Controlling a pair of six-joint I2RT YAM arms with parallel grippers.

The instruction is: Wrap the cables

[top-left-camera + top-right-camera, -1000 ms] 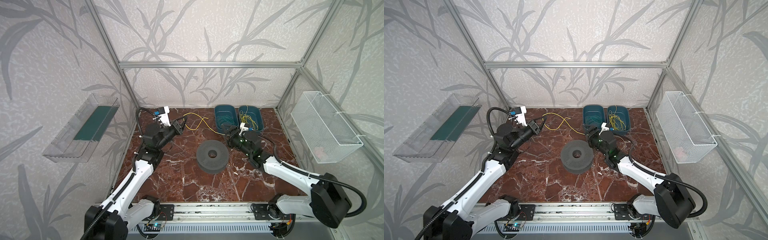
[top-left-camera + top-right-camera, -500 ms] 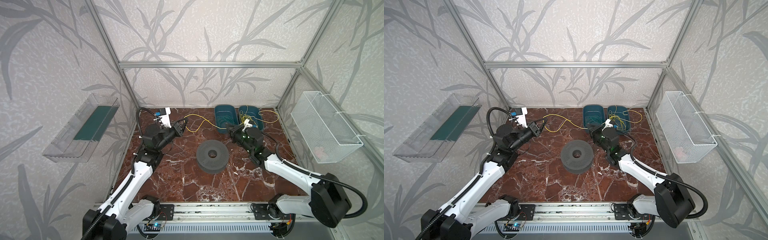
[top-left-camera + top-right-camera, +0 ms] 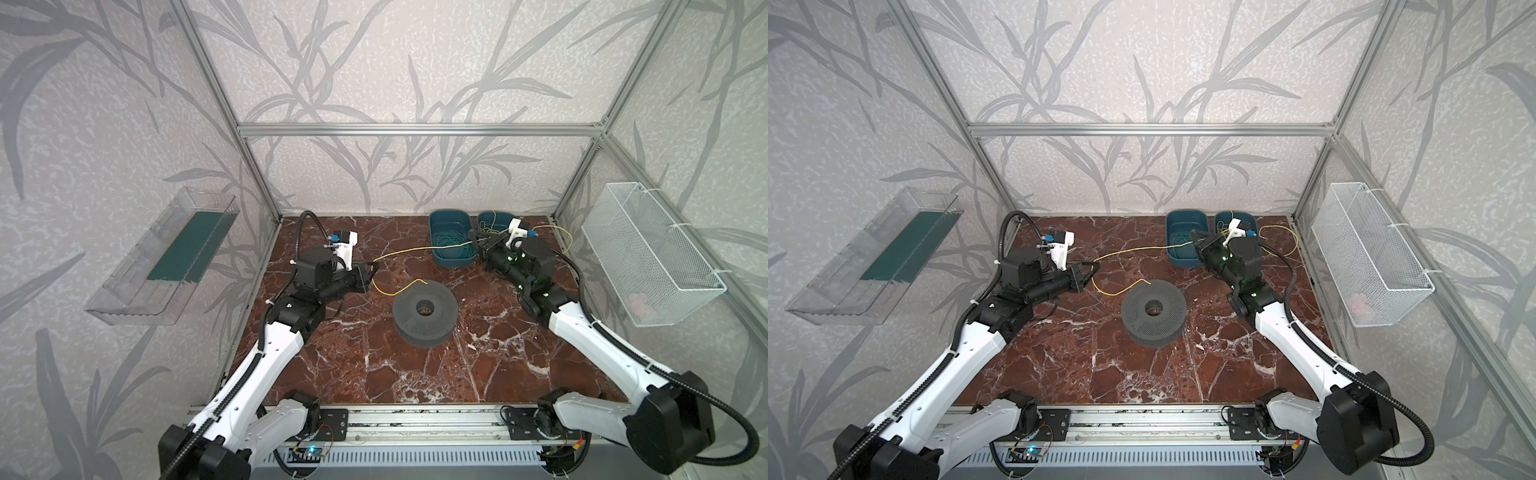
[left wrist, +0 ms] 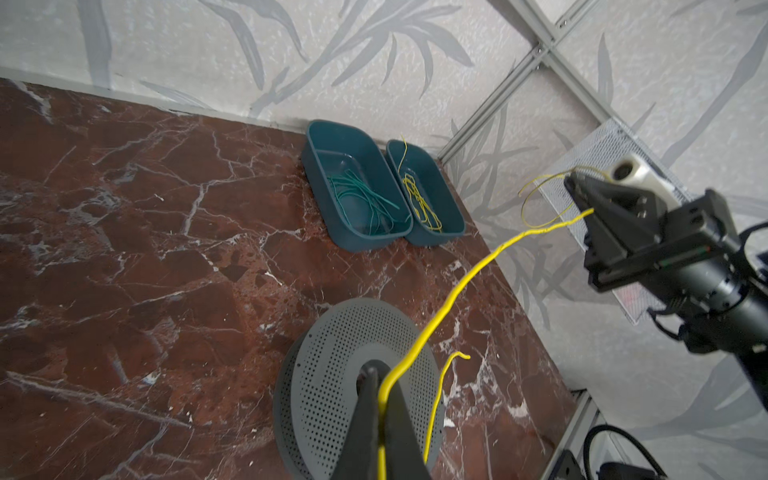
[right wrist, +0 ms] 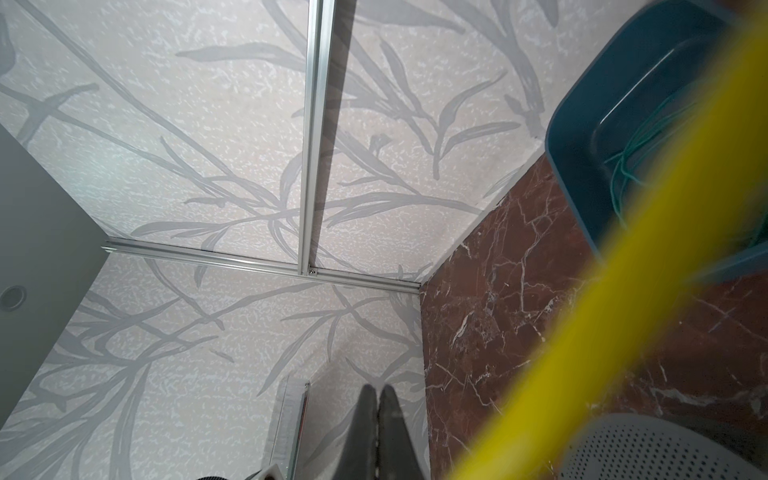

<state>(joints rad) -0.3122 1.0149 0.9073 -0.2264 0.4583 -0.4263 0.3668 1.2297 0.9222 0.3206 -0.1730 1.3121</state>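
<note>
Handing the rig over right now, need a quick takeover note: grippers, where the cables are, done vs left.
Left gripper: shut on the yellow cable near its free end; the short tail hangs by the grey spool.
Right gripper: shut on the same cable farther along; the stretch between the arms is off the table.
Elsewhere: more yellow cables in a teal bin, green cables in the neighbouring bin.
Done: one cable out, held at two points.
Left: no turns visible on the spool; wind this one, probably then the others.
</note>
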